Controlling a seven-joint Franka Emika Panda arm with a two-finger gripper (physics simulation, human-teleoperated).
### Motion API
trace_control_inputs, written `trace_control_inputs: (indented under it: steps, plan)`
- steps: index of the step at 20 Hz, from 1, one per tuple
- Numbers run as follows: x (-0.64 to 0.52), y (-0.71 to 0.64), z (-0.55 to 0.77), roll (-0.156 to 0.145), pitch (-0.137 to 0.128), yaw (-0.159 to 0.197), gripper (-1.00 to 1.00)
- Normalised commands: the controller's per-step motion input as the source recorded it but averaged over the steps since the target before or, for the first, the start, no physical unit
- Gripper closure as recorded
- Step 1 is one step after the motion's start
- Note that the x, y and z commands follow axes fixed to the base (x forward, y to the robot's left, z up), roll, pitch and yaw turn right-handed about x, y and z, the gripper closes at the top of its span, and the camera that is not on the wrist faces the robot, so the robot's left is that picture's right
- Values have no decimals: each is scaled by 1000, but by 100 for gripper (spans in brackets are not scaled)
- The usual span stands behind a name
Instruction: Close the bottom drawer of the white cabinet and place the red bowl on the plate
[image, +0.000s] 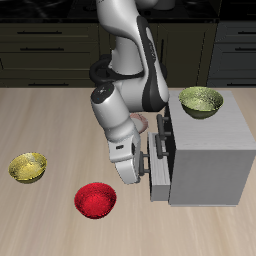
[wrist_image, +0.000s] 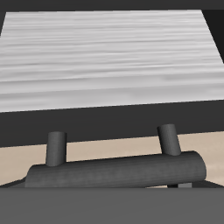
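Even bright simulator light, soft shadows (low-resolution, slightly blocky), no glare

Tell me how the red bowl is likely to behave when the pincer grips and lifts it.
The red bowl looks glossy, so its rim may slip under a light pinch. It seems small and thin-walled, probably light. Its rounded underside suggests it could rock or slide on the table if nudged off-centre.

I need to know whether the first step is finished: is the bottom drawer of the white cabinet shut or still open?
Still open: the bottom drawer juts forward from the cabinet front, its handle close before the wrist camera.
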Motion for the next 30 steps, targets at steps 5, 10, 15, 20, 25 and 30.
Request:
trace_control_inputs:
  steps: [5,10,15,20,25,30]
  plan:
    - [207,121,-127,25,-44,65,-100]
    - [211,91,30,32,-97,51,-100]
    - [278,194,208,27,-89,-27,-100]
    - [311,281,339,50,-22,-30,-100]
    - [399,448,437,24,-39,-104,-100]
    - [412,487,193,69,-71,-20,-100]
